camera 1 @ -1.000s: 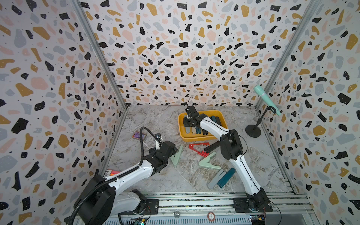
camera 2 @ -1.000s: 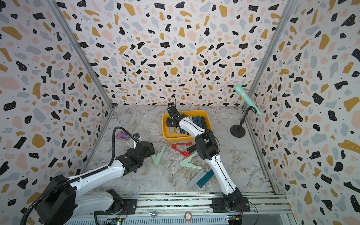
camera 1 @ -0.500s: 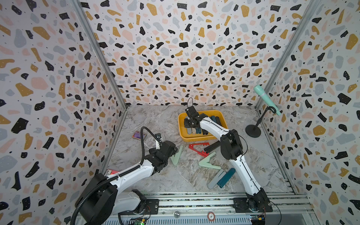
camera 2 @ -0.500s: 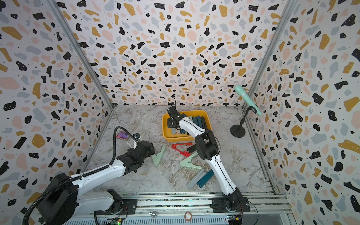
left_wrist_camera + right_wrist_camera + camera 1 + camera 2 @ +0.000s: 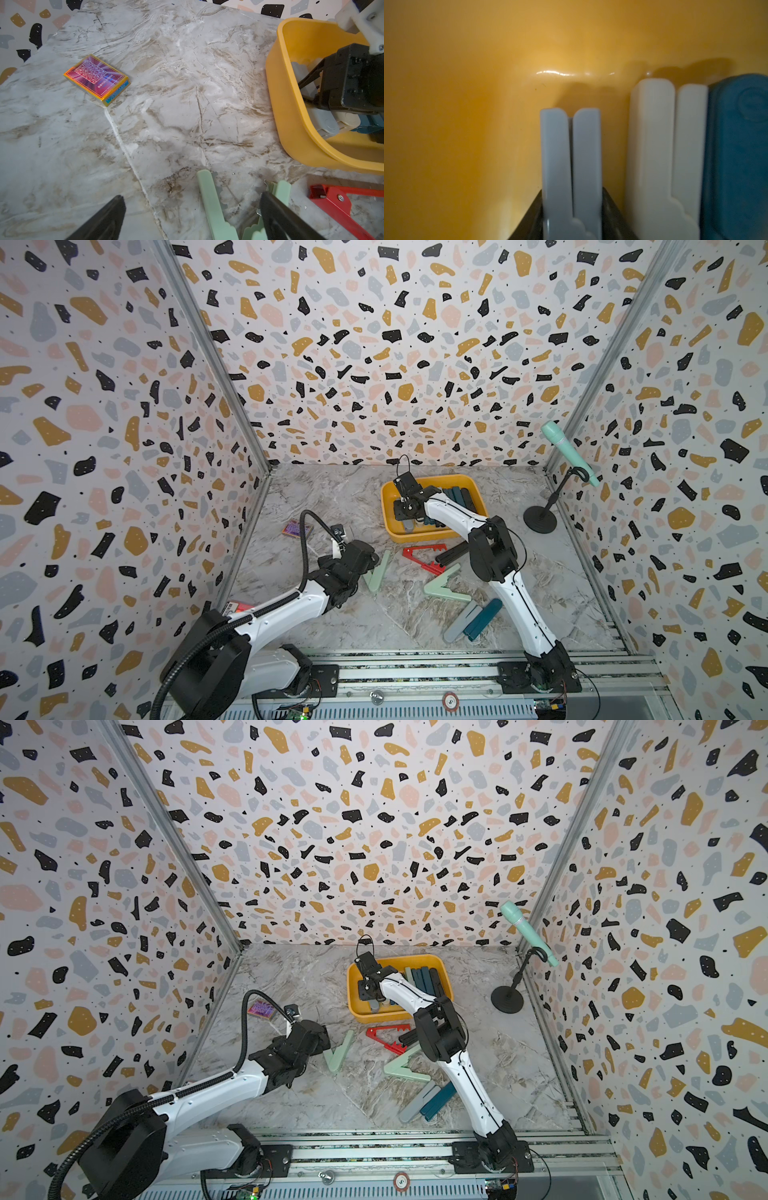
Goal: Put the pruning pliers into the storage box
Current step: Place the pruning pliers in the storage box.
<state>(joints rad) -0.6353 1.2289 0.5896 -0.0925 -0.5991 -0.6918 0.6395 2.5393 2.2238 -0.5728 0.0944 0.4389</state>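
The yellow storage box [image 5: 432, 536] [image 5: 390, 1016] stands at the back of the table with several pruning pliers lying side by side in it. My right gripper [image 5: 405, 526] [image 5: 572, 224] is low inside the box, opening around grey pliers [image 5: 571, 155] that lie next to beige pliers [image 5: 660, 145] and teal ones [image 5: 737, 155]. My left gripper [image 5: 368, 561] [image 5: 191, 197] stands open just over mint pliers [image 5: 380, 572] [image 5: 209, 199] on the table. One of its fingers [image 5: 276, 216] is over the pliers' other arm.
Loose on the table are red pliers [image 5: 424, 558], black pliers [image 5: 451, 553], splayed mint pliers [image 5: 442, 587], and a grey [image 5: 459, 620] and a teal pair [image 5: 482, 618]. A purple card box [image 5: 296, 528] lies at the left. A mint microphone [image 5: 569, 452] on its stand is at the right.
Both arms stay almost where they were. The right gripper remains low in the box with the grey pliers between its fingers.
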